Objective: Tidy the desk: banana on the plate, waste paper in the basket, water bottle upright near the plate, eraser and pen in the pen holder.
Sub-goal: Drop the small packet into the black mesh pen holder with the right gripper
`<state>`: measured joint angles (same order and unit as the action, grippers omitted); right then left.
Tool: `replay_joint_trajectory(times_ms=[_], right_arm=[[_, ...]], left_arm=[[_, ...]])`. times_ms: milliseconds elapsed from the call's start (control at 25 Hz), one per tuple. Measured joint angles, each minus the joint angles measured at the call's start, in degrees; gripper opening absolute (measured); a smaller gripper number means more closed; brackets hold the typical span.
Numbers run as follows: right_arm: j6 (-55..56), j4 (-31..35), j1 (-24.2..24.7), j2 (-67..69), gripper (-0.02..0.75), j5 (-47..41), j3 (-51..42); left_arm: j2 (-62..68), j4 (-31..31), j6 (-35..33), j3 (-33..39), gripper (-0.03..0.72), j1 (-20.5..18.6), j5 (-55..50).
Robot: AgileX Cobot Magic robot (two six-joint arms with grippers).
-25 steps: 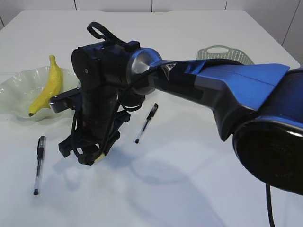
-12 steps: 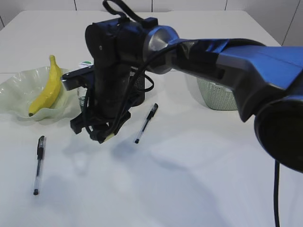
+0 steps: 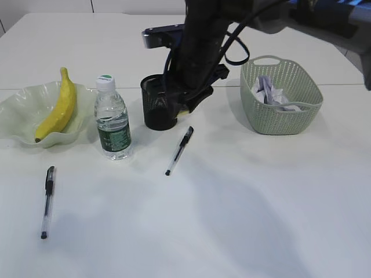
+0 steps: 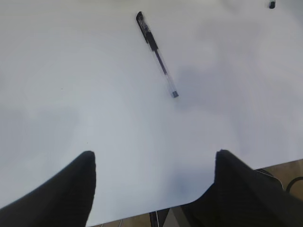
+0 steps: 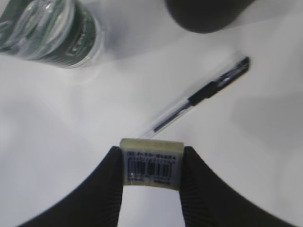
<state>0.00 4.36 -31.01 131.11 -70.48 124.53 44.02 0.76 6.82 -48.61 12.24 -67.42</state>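
White surface [image 3: 243, 220], and plenty is sorted: banana [image 3: 59, 110] lies in the plate [image 3: 17, 113] at far left, bottle [image 3: 112, 119] stands upright just beside it, crumpled paper [image 3: 271, 92] sits in the basket [image 3: 290, 116]. Right gripper [image 5: 151, 165] pinches the eraser [image 5: 151, 161] near the holder [image 3: 157, 104], not dropped in yet. Left gripper [image 4: 154, 182] hangs spread, empty. Two pens, middle [image 3: 179, 150] and near left [image 3: 47, 200], wait on the surface.

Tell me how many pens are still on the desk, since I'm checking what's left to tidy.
2. One pen lies in front of the black cup, right of the bottle. The other pen lies near the front left. The cup's inside isn't visible.
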Motion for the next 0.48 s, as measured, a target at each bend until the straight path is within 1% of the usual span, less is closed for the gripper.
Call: replay_joint_trajectory(times_ms=[200,320,480], right_arm=[[0.0,-0.1,4.7,-1.6,0.260,-0.3,0.0],[-0.5,-0.4,5.9,-1.8,0.260,-0.3,0.0],[-1.3,-0.4,5.9,-1.8,0.260,2.0,0.0]], left_arm=[[0.0,0.0,0.0,0.0,0.559,0.0,0.1],[0.0,0.0,0.0,0.0,0.559,0.0,0.1],[0.0,0.0,0.0,0.0,0.559,0.0,0.2]])
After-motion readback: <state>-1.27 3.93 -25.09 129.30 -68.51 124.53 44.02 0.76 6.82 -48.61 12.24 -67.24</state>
